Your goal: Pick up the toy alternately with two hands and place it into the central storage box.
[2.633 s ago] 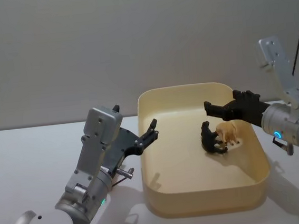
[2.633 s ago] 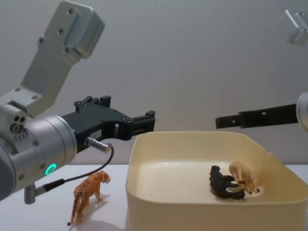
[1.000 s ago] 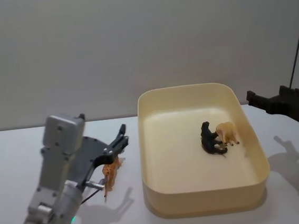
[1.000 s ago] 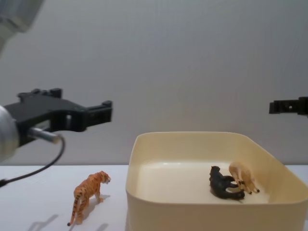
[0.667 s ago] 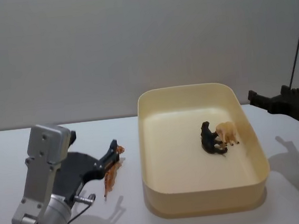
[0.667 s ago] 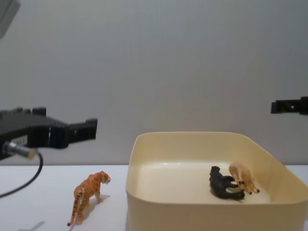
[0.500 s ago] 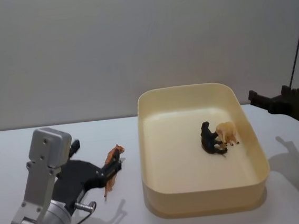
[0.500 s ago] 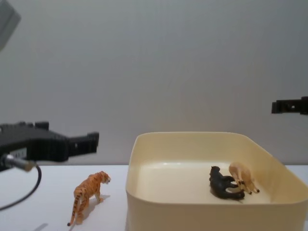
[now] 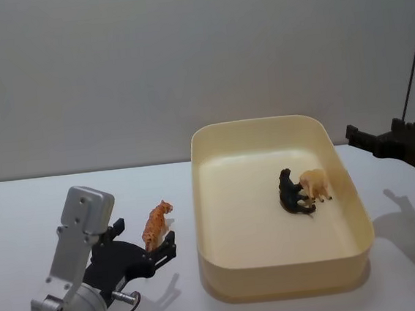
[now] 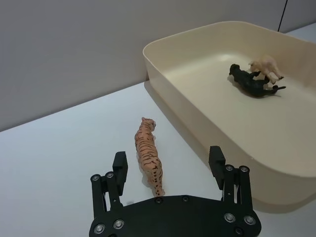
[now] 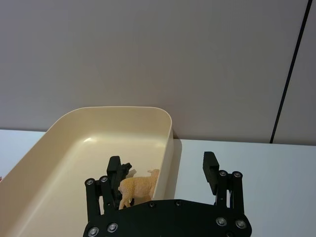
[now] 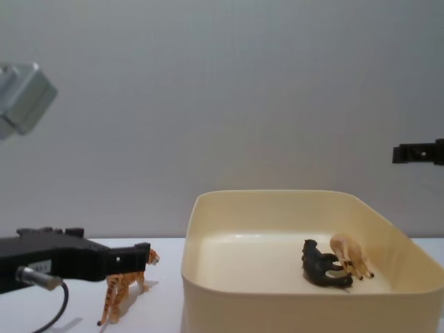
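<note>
While the toy tiger stands on the table just beside the central storage box, the left gripper hangs low behind it, fingers spread wide on either side of its hindquarters. Small, rigid and probably light, it would best be pinched across its flanks. The right gripper, fingers wide and empty, waits beyond the box's right side.

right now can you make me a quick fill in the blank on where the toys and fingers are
1. The tiger toy stands on the table, outside the ____.
2. The left gripper has its fingers open on either side of the ____.
3. Inside the storage box lie a tan toy and a ____ one.

Missing words: storage box; tiger toy; black
</note>
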`<state>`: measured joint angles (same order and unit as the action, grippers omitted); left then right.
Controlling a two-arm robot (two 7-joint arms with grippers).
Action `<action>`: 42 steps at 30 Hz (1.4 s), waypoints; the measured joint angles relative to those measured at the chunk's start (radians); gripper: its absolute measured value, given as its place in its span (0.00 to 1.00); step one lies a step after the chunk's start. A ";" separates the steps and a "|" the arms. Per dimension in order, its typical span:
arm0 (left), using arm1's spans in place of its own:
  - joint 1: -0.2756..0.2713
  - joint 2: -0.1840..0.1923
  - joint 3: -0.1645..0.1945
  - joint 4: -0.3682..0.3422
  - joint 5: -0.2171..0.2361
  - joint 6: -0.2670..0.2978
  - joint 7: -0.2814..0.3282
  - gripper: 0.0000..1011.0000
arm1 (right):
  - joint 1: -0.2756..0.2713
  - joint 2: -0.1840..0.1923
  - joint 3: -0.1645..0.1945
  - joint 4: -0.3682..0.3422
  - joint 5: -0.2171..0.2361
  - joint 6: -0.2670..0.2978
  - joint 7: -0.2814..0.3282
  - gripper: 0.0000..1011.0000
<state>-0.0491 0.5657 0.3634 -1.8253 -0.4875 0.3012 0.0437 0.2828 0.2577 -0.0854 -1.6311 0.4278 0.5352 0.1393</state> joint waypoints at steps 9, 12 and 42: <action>-0.059 -0.053 0.005 0.086 0.023 0.040 -0.037 0.99 | -0.001 0.000 0.000 0.000 0.001 0.000 0.000 0.99; -0.078 -0.068 0.006 0.114 0.029 0.049 -0.051 0.99 | -0.001 0.000 0.000 0.000 0.001 0.000 0.000 0.99; -0.205 -0.164 0.005 0.328 0.074 0.079 -0.122 0.75 | -0.001 0.000 0.000 0.000 0.001 0.000 0.000 0.99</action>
<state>-0.2544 0.4016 0.3688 -1.4971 -0.4138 0.3801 -0.0783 0.2822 0.2581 -0.0851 -1.6314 0.4285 0.5352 0.1394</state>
